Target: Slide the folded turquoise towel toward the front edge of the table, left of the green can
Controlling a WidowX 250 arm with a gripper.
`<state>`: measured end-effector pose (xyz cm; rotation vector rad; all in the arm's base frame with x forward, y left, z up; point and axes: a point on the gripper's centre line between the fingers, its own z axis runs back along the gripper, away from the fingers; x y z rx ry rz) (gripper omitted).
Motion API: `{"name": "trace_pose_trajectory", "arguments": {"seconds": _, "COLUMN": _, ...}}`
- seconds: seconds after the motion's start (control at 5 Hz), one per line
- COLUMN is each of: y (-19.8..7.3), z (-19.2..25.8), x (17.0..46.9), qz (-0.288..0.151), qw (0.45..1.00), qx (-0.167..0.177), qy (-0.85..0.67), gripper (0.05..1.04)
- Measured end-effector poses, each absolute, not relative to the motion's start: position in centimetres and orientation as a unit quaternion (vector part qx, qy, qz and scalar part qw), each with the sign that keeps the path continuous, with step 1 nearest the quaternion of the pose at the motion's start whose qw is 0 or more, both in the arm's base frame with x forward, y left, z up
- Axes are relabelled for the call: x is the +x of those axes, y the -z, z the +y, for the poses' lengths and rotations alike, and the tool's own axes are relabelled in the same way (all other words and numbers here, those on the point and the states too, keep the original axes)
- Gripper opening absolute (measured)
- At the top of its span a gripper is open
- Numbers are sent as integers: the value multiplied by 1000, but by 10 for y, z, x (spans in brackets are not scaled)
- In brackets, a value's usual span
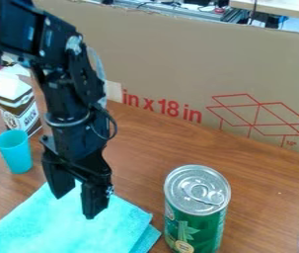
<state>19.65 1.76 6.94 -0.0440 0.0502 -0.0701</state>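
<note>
Hand (76, 204) spread open, empty, over turquoise cloth (62, 230); blue cup (17, 154) nearby.

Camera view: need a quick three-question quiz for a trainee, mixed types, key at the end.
1. Multiple choice. What lies below the black two-finger gripper?
a) a red plate
b) a folded turquoise cloth
c) a metal spoon

2. True or false. The green metal can with a silver pull-tab lid stands upright on the brown wooden table.

3. Short answer. What stands just behind the turquoise cup?

Key: 1 b; 2 true; 3 the white-and-brown carton.
</note>
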Motion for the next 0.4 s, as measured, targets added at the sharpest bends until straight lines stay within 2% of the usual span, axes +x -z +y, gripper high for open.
{"name": "trace_pose_trajectory", "arguments": {"seconds": 0.2, "y": -90, "z": 15, "x": 181, "qz": 38, "qw": 998, "qx": 6, "qy": 42, "gripper": 1001}}
{"name": "trace_pose_trajectory", "arguments": {"seconds": 0.4, "y": -93, "z": 17, "x": 176, "qz": 76, "qw": 995, "qx": 26, "qy": 52, "gripper": 1001}}
